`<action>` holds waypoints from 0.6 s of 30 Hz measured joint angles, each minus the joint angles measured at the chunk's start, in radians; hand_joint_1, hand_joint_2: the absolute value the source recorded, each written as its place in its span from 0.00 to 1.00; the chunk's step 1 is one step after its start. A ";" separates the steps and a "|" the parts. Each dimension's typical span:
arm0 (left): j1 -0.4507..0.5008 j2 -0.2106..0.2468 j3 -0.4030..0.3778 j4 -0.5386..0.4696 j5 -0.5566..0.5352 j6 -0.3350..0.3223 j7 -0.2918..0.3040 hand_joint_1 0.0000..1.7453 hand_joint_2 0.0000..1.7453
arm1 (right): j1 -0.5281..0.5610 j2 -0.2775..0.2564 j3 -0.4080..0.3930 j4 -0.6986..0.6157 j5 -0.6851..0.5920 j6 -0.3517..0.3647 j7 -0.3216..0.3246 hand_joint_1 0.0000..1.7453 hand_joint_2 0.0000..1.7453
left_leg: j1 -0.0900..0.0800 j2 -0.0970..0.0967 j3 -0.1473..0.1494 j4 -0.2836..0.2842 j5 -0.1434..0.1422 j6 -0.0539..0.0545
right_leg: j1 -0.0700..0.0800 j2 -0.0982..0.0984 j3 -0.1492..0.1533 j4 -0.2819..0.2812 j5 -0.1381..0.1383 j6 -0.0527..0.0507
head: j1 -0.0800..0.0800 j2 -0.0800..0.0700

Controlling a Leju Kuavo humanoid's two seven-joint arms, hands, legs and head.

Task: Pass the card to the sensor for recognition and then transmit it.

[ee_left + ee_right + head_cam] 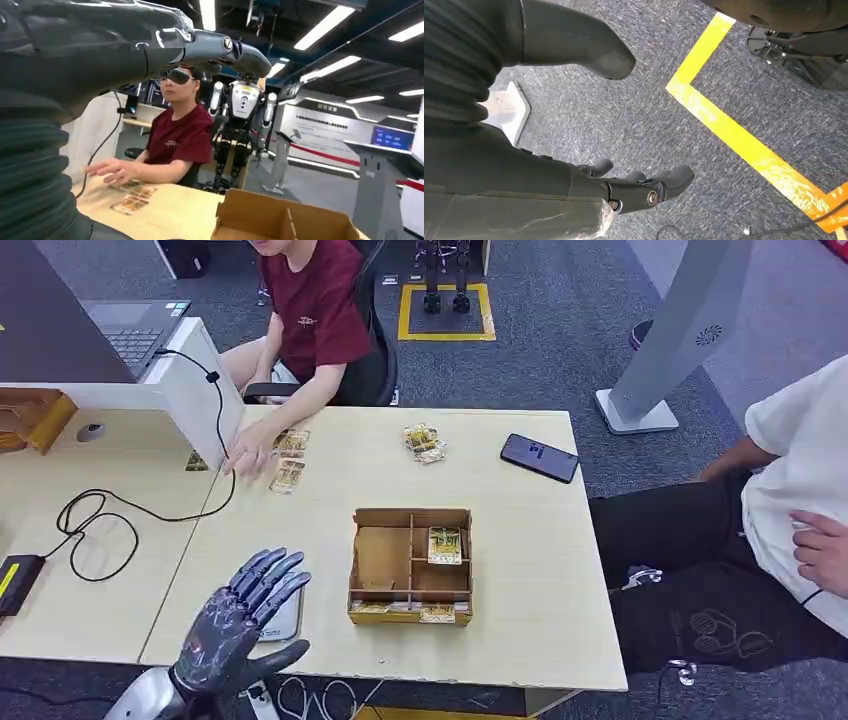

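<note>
Left robot hand spread, apart from boxed card.

We see bright, even light from long ceiling lamps, which glare white in the left wrist view. The table carries only soft shadows. Our left hand is near and blurred.

a box sits mid-table with a card in it; a phone lies behind to its right, more cards behind to its left.
</note>
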 joint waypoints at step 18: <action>-0.014 0.001 -0.153 0.029 -0.106 0.052 0.075 0.00 1.00 | -0.003 -0.006 0.000 0.000 0.010 0.002 0.011 0.00 1.00 | 0.000 0.000 0.000 0.000 0.000 0.000 | 0.000 0.000 0.000 0.000 0.000 0.000 | 0.000 0.000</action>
